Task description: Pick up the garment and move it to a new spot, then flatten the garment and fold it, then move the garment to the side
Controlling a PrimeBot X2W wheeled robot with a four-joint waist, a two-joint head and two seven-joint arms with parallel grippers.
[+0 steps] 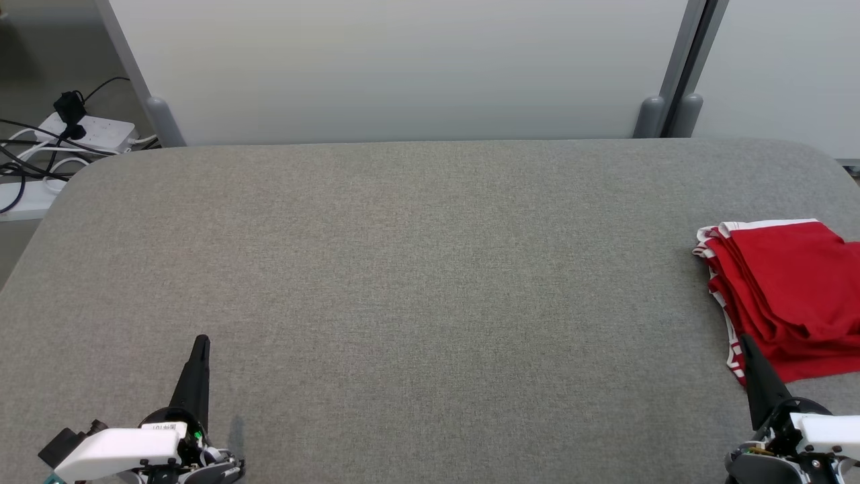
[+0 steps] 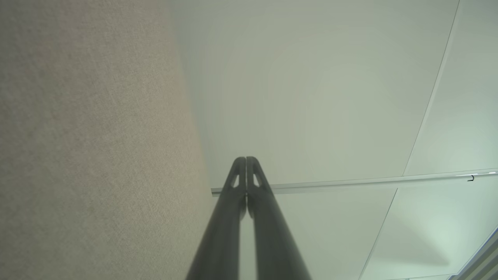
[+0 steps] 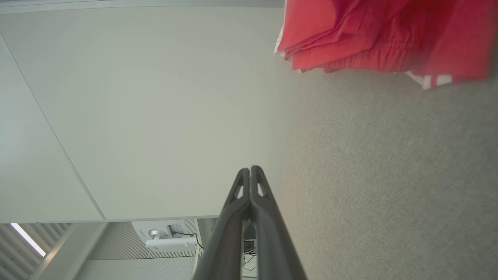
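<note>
A red garment with white striped trim lies folded in layers at the right edge of the grey table. Its stacked edges also hang into the top of the right wrist view, where the garment rests on the grey cloth. My right gripper is shut and empty at the lower right, its tip just at the garment's near-left corner. In its own view the right gripper has both fingers pressed together. My left gripper is shut and empty at the lower left, far from the garment; its left gripper points along the table.
White partition panels stand behind the table. A power strip with dark cables lies on the floor at the far left. The table's wide middle is bare grey fabric.
</note>
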